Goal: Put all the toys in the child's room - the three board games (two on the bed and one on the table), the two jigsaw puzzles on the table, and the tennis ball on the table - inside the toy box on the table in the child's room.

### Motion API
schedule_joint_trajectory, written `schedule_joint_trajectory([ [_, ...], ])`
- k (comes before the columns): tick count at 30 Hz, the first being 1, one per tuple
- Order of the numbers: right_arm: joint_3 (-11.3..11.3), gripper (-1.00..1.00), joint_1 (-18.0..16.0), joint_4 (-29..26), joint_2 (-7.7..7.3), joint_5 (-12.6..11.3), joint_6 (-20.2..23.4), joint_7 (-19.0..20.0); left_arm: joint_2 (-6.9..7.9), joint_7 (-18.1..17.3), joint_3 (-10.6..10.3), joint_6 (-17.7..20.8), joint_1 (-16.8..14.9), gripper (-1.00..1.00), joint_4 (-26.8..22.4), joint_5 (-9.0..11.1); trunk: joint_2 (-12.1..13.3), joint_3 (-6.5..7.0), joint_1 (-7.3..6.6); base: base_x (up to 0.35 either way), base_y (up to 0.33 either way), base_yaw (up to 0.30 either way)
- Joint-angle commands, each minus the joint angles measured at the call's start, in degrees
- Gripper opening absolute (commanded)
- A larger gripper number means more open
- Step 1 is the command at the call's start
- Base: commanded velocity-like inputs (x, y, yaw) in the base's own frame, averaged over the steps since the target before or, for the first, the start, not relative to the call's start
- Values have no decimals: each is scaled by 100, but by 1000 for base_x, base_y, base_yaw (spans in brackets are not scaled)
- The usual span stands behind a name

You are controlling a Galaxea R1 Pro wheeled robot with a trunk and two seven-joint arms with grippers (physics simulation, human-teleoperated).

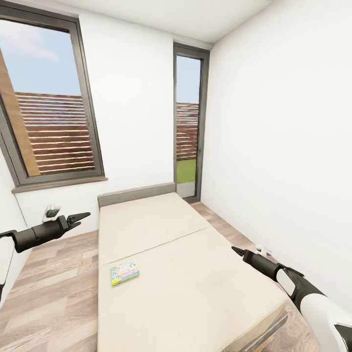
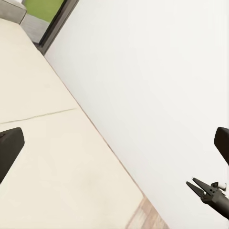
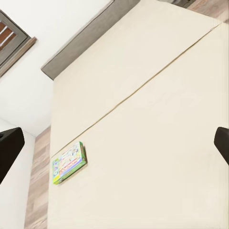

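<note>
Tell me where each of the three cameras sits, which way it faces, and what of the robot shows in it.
Head view: high on the robot, facing down over the bed toward the windows; left gripper and right gripper show, both empty.
Left wrist view: on the left arm, facing across the mattress to the white wall; its own finger and the right gripper show.
Right wrist view: on the right arm, facing the mattress and the board game.
Shared: head and right wrist views both show that game.
</note>
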Motion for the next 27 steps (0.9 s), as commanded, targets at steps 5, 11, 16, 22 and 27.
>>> schedule_joint_trajectory([
  [5,-16,100,-2,-1,3,-46,72,11,4,-36,9,23,-2,100,1,-26,-5,-3,2,-12,12,-64],
  [11,-16,100,-2,2,4,-46,83,-14,4,-36,8,27,-2,100,1,-26,-5,-28,2,-57,123,-11],
  [16,-11,100,-2,-1,4,-46,85,-38,4,-36,8,28,-2,100,1,-30,-5,-70,2,-46,90,-2],
  [22,-1,100,-2,0,6,-46,81,-49,6,-37,14,28,-2,100,1,-30,-5,-126,2,-124,92,0],
  [27,1,100,-2,0,9,-46,73,-53,5,-36,9,28,-2,100,1,-33,-5,-173,2,-33,23,0],
])
